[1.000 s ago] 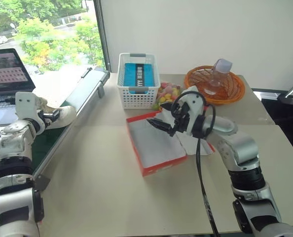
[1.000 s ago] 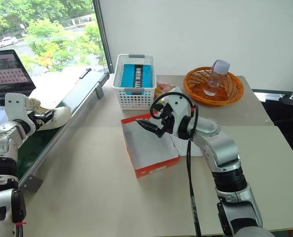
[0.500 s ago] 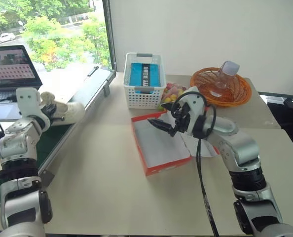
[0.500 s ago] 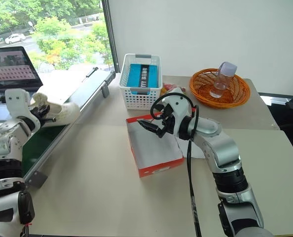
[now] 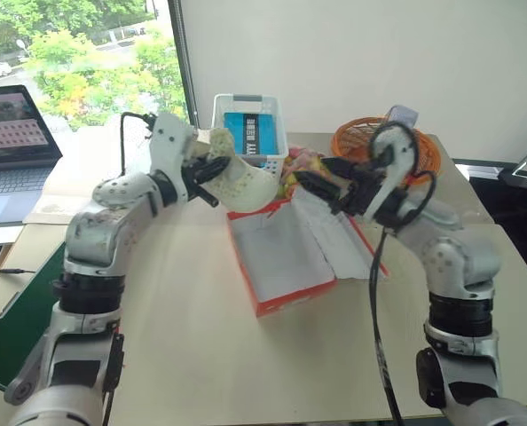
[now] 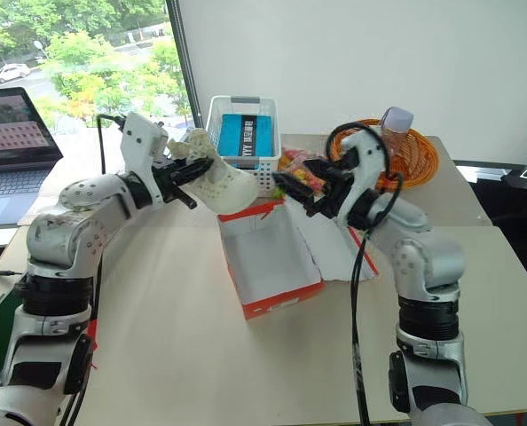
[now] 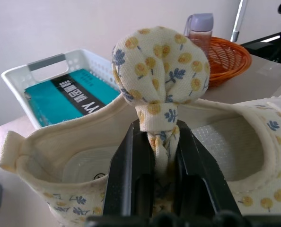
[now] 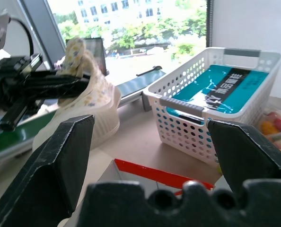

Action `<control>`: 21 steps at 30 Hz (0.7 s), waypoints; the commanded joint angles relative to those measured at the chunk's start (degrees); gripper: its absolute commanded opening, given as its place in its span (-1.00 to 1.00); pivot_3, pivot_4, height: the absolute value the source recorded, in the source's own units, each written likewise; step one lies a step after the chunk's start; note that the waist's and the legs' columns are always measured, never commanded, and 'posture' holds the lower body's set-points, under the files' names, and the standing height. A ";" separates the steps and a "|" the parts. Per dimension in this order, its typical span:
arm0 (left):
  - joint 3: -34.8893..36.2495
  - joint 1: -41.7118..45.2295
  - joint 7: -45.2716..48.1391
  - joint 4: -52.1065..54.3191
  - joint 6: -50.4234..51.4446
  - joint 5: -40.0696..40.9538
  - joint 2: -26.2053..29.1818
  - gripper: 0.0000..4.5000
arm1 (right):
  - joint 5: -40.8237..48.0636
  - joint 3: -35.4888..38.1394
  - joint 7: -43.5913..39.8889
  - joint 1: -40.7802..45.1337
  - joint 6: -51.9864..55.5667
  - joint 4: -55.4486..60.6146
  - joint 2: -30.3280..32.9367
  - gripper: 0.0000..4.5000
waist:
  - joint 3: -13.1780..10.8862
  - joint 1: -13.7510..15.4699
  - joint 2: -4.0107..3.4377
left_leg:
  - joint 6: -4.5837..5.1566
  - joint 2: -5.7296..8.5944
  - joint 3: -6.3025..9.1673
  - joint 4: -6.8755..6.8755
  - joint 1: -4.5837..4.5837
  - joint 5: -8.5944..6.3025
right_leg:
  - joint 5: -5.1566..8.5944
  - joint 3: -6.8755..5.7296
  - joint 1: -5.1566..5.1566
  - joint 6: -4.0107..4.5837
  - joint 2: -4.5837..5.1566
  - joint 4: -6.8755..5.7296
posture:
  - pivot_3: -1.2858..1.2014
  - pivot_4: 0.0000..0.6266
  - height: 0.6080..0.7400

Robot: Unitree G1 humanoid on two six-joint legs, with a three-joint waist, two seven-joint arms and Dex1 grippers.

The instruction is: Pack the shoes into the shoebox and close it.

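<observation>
Left gripper: fingers pressed together on the fabric stalk beneath a round floral knot on a cream shoe. Shoe held in the air above the far left corner of the shoebox, toe pointing toward the right gripper; outside printed with small yellow and blue flowers; pale sole.

Right gripper: jaws spread wide, nothing between them, raised over the far edge of the shoebox and facing the shoe, just apart from its toe.

Shoebox: red-orange walls, white inside, open, lying on the beige table between the two arms; lid folded out flat on its right side, with white tissue paper lying over it.

White lattice basket: behind the shoebox, holding a teal packet with a black band.

Orange wicker basket: at the far right of the table, holding a clear bottle with a pale lilac cap.

Small heap of coloured sweets: between the two baskets.

Laptop: open, at the far left by the window.
</observation>
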State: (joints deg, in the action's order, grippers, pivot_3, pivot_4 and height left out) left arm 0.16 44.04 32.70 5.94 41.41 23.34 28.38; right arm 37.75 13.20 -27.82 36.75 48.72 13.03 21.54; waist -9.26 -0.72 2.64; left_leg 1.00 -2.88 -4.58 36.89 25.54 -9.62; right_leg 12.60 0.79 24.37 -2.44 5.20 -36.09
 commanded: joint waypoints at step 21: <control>-10.66 10.65 11.33 -0.67 -5.65 -0.69 -8.83 -0.96 | 33.83 7.81 10.37 -1.09 32.09 -4.27 5.63 1.00 | -0.04 0.05 -0.07 | 0.06 0.05 0.08 -0.01 0.03 0.01 | 0.02 0.07 -0.04 -0.04 -0.01 0.06 | 0.03 -0.52 1.00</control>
State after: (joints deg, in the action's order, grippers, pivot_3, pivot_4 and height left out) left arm -10.74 51.43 43.16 4.36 38.93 22.60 20.62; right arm 68.48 23.48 -15.05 36.63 77.54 6.53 26.42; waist -9.30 -0.68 2.56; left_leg 1.06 -2.82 -4.50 36.89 25.57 -9.61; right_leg 12.62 0.87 24.33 -2.48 5.19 -36.02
